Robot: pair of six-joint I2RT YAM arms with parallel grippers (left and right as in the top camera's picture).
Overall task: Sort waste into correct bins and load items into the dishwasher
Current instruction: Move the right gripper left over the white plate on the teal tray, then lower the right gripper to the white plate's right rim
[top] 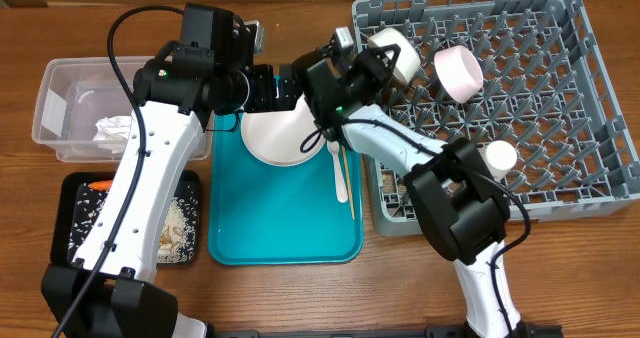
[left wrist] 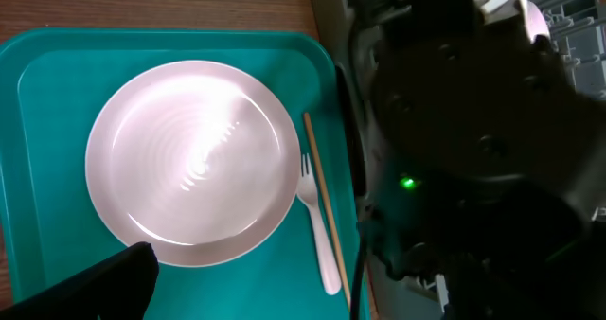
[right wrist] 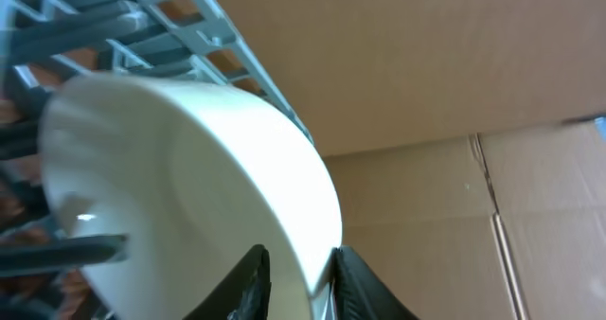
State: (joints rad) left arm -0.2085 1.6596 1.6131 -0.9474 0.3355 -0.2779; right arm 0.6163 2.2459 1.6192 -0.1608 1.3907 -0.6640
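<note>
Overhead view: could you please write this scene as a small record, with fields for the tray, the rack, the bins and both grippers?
teal tray: white plate, fork, wooden stick
rack: white bowl, pink bowl, cup
clear tub: napkins
black tray: rice scraps, carrot
left gripper: open, above the plate
right gripper: astride the white bowl's rim; grip unclear

The flat tray (top: 280, 228) lies mid-way along the bench (top: 300, 298), with the plate (top: 283, 136) on its rear half and the fork (top: 339, 173) and stick (top: 348, 186) just right of it. To your right, the dish rack (top: 560, 108) holds a bowl (top: 402, 53), seemingly on edge, in its rear-left corner. Far left, the tub (top: 60, 98) stands behind the shallow tray (top: 68, 183).
</note>
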